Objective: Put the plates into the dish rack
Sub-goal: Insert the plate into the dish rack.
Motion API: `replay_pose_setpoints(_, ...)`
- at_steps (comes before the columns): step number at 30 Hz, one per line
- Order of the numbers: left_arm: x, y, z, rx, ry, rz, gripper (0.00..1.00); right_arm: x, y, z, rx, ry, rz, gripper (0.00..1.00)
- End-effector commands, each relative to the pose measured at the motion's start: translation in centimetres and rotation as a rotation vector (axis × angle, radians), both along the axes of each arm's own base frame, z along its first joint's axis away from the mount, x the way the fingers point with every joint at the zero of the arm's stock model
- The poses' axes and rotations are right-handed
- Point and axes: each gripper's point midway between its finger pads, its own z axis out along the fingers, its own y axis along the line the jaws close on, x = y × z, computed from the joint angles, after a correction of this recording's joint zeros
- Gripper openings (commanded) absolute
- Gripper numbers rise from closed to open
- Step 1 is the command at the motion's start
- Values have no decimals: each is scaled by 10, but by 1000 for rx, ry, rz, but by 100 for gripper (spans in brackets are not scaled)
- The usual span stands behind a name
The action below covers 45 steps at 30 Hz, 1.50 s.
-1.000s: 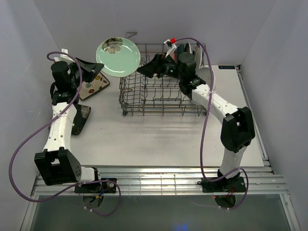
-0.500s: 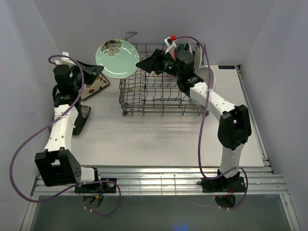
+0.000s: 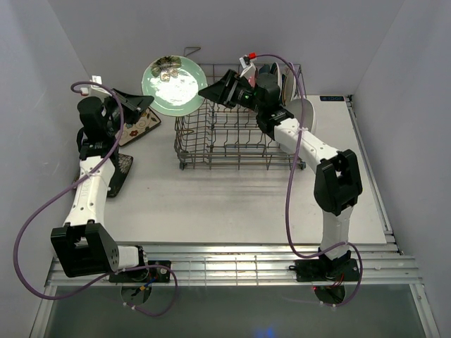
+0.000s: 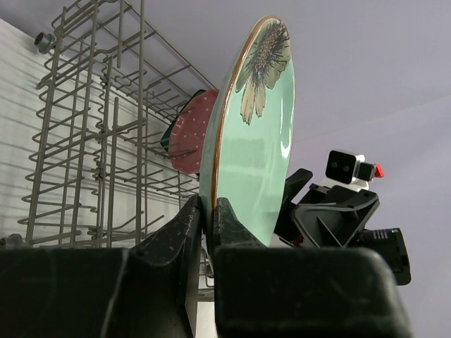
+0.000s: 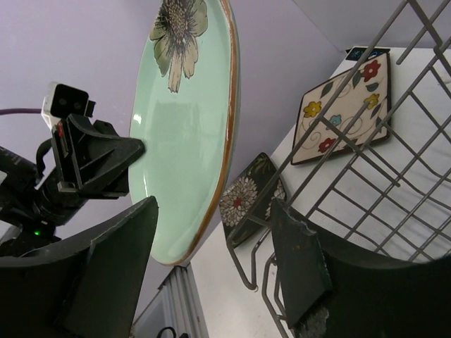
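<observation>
My left gripper [image 3: 144,104] [image 4: 208,208] is shut on the lower rim of a mint round plate [image 3: 173,86] [image 4: 257,141] [image 5: 183,127] with a flower print. It holds the plate on edge in the air, above the back left corner of the grey wire dish rack [image 3: 232,141] [image 4: 84,141] [image 5: 366,176]. Over the rack, my right gripper [image 3: 211,90] [image 5: 215,204] is open. Its jaws stand either side of the plate's opposite rim, not pressing it. A pink dotted plate [image 4: 189,134] stands in the rack with others [image 3: 280,77].
A cream floral square plate [image 3: 137,127] [image 5: 345,109] and a dark floral square plate [image 3: 118,172] [image 5: 250,197] lie on the table left of the rack, under my left arm. Walls close in on the left, back and right.
My right gripper has come up and left to the mint plate's rim, and its jaws have narrowed somewhat. The left gripper has kept its hold and turned the plate slightly.
</observation>
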Motion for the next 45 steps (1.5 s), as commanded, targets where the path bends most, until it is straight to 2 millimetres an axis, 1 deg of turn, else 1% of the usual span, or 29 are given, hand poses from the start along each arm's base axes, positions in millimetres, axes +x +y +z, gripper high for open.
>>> replay_pose_setpoints(1,-22,-10,62,-8,-210,-43,0,-4,4,32,75,-49,33,70)
replay_pose_setpoints(3,-23,-10,62,1,-218,-43,0,-5,4,34,83,-52,36,63)
replay_pose_setpoints(4,-23,-11,60,4,-219,-49,0,-5,4,34,84,-48,35,63)
replay_pose_setpoints(7,-24,-14,57,0,-220,-72,0,-5,4,35,88,-44,36,57)
replay_pose_setpoints(13,-26,-17,56,16,-247,-84,0,-6,5,34,88,-41,38,55)
replay_pose_setpoints(16,-27,-19,56,22,-257,-86,0,-5,4,35,84,-43,37,49)
replay_pose_setpoints(17,-27,-18,56,25,-261,-83,0,-5,5,35,83,-44,37,43)
replay_pose_setpoints(19,-26,-17,56,30,-264,-78,0,-4,5,34,83,-40,34,38)
replay_pose_setpoints(20,-25,-17,54,30,-261,-78,0,-4,4,34,82,-41,34,33)
replay_pose_setpoints(22,-25,-18,53,29,-256,-84,0,-3,5,32,81,-38,32,28)
replay_pose_setpoints(23,-24,-18,52,28,-254,-84,0,-3,5,33,81,-41,30,22)
replay_pose_setpoints(26,-24,-20,52,28,-254,-93,0,0,5,32,74,-42,21,8)
replay_pose_setpoints(29,-24,-21,51,30,-255,-99,2,3,3,29,75,-34,-3,8)
replay_pose_setpoints(30,-23,-21,51,31,-254,-99,7,4,1,31,81,-35,-16,8)
replay_pose_setpoints(34,-23,-22,49,34,-254,-104,19,5,-2,36,100,-31,-42,8)
replay_pose_setpoints(35,-23,-22,50,35,-256,-104,26,6,-3,34,103,-22,-47,8)
replay_pose_setpoints(37,-23,-23,50,37,-258,-105,36,7,-6,39,123,-13,-68,8)
replay_pose_setpoints(38,-23,-22,51,41,-263,-105,44,8,-7,40,133,-12,-79,8)
replay_pose_setpoints(39,-23,-22,51,43,-264,-103,47,6,-10,41,138,-9,-90,8)
replay_pose_setpoints(41,-23,-22,52,51,-270,-102,55,11,-16,43,151,-4,-124,8)
replay_pose_setpoints(42,-23,-22,52,54,-273,-99,60,10,-19,45,154,-5,-135,8)
replay_pose_setpoints(44,-24,-22,54,62,-279,-98,67,14,-25,47,156,-9,-169,8)
replay_pose_setpoints(45,-26,-22,55,71,-289,-99,76,14,-30,52,160,-17,-181,8)
